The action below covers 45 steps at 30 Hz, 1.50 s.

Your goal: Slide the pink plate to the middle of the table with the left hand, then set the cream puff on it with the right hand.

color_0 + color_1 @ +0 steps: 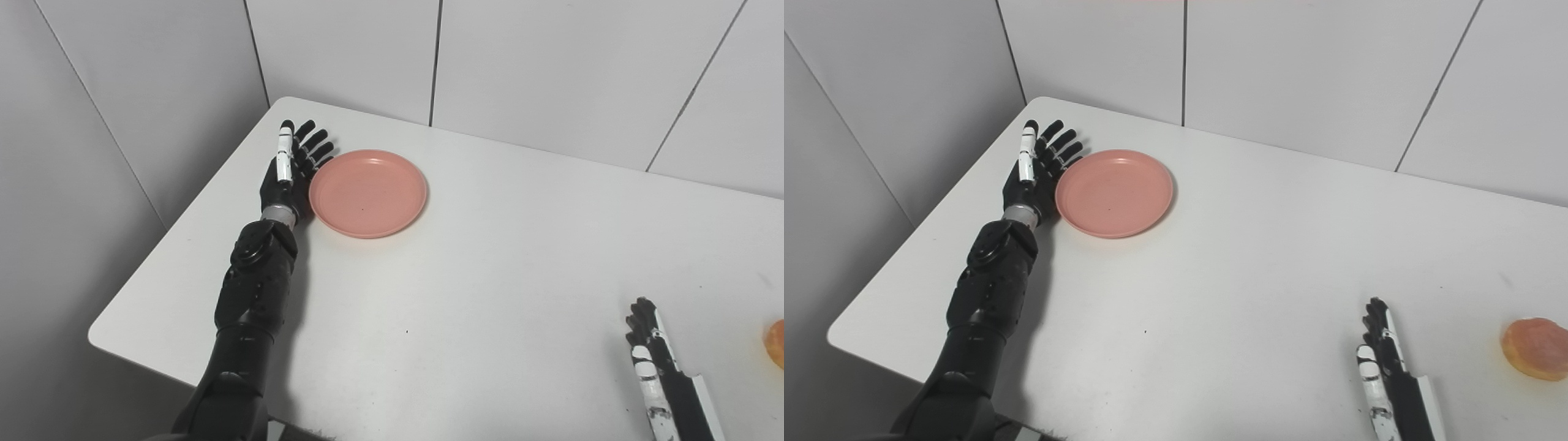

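left hand (286,174) upper left, fingers spread wide, palm against the round pink plastic plate's (367,193) left rim, right hand (1381,361) open and empty lower right, golden cream puff (1535,348) just to its right on the white counter (1249,269)

Left eye: head-mounted, looks down at table (490,257), mid range.
Right eye: same aim, set slightly right.
Shared: plate (1115,193), both hands, wall; puff (1536,348) whole in right eye only.

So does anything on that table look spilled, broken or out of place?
Nothing stands out. The pink plate sits flat and empty beside the open left hand, the cream puff looks whole near the right edge, and the right hand holds nothing.
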Each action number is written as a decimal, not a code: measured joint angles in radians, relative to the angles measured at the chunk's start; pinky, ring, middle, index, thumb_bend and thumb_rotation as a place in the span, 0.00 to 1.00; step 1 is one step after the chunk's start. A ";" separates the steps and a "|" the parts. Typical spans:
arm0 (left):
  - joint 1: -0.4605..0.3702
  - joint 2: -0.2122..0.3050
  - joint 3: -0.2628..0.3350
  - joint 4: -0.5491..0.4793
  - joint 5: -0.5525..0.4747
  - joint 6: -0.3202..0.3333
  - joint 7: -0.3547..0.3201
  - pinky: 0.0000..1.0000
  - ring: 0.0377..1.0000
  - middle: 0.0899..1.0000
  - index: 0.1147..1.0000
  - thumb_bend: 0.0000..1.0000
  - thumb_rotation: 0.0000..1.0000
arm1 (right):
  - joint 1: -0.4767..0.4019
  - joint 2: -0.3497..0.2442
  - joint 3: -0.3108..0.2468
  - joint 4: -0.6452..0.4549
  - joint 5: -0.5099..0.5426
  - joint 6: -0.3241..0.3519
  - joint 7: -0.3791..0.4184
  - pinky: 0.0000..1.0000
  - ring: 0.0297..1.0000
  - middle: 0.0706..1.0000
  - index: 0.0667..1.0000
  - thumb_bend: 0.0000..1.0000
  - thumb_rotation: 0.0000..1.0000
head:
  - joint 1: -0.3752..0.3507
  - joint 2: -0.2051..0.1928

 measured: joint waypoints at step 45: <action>0.048 -0.165 -0.172 -0.143 0.000 0.102 -0.073 0.80 0.81 0.81 0.80 0.41 1.00 | 0.010 0.061 0.019 -0.063 -0.066 0.101 -0.035 1.00 1.00 1.00 1.00 0.11 1.00 | -0.221 0.101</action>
